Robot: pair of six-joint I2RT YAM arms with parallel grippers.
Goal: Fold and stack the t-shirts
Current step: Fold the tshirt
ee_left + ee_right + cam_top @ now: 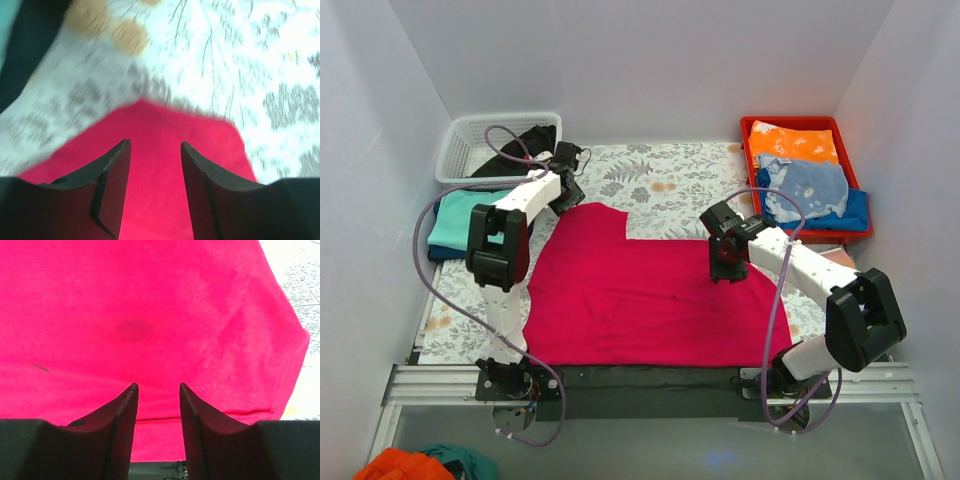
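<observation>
T-shirt in crimson lies spread mid-table toward the near edge in the top view, left gripper at its far-left corner, right gripper over its right part. Left wrist view: jaws parted, empty, above that corner. Right wrist view: jaws likewise parted, empty, over red cloth beside the hem.

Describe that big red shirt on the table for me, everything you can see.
The red shirt looks like soft cotton, plain apart from one small dark spot, with a stitched hem. It lies spread flat on the flowered tablecloth, one flap jutting at its far left corner. Both arms' jaws stand open over it, gripping nothing.
</observation>
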